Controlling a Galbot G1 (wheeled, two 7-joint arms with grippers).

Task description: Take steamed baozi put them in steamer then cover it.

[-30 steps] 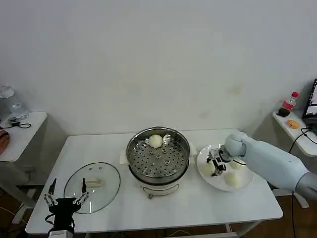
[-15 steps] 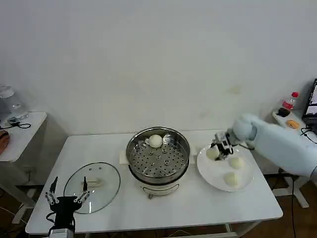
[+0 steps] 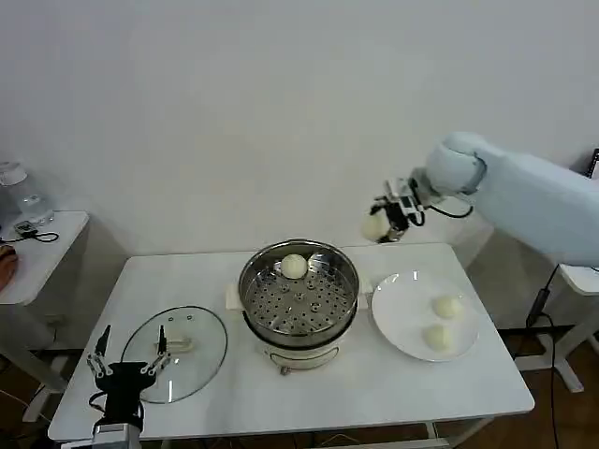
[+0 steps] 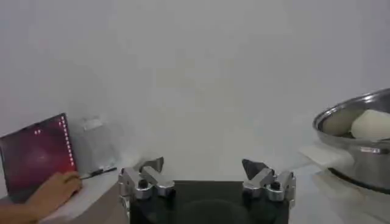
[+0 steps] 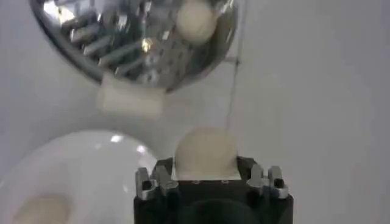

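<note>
The right gripper's (image 3: pixel 386 224) fingers (image 5: pixel 159 180) clamp a smooth, pale cream bun (image 3: pixel 375 227) in the air, above and right of the steamer (image 3: pixel 299 297). One bun (image 3: pixel 294 267) sits in the steamer; two (image 3: pixel 447 307) lie on the plate (image 3: pixel 402 323) to its right. The left gripper (image 3: pixel 124 369), fingers spread, hangs left of the steamer, beside the lid (image 3: pixel 175 352).

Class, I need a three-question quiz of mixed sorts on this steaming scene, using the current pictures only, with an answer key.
1. True or false: the cover sits on the steamer.
2. How many baozi lie on the white plate?
A) one B) two C) three
3. Fill in: the right gripper, raised above the table, is shut on a ____.

Key
1. False: it lies on the table near the open left gripper.
2. B; another bun is in the steamer.
3. Baozi.
</note>
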